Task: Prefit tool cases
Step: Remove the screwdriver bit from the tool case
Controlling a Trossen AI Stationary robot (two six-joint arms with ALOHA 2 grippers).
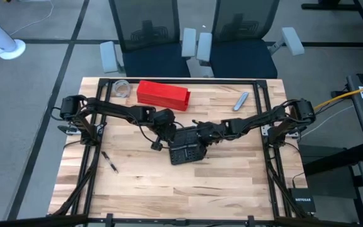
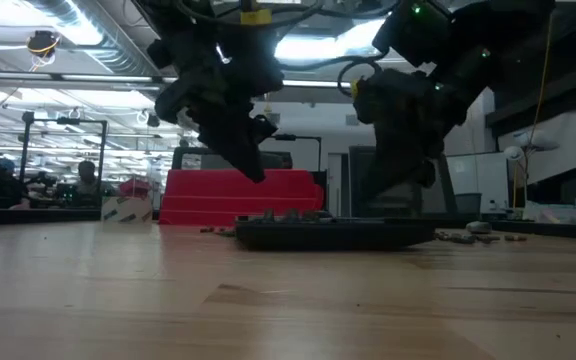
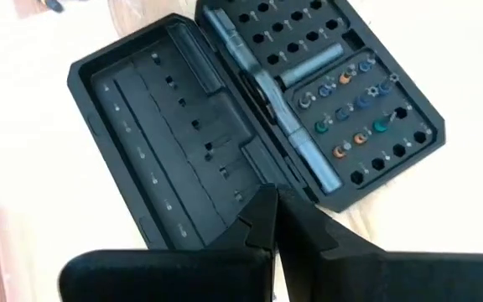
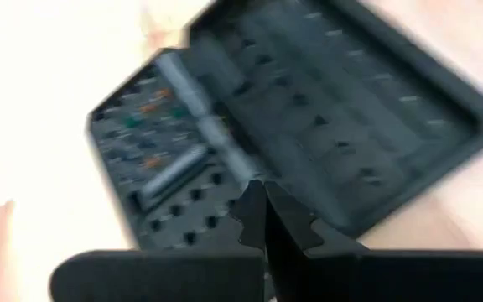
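The black tool case lies open and flat on the table, both halves up. In the left wrist view the socket half holds a few coloured bits and a grey driver, and the other half is bare. My left gripper is shut and hangs over the case's far left part, clear of it. My right gripper is also shut and hovers over the far right part. In the low view the case rests on its flat backs.
A long red box lies behind the case near the far edge, with a clear round thing to its left. A grey tool lies at the far right and a small dark piece at the near left. Loose bits are scattered right of the case.
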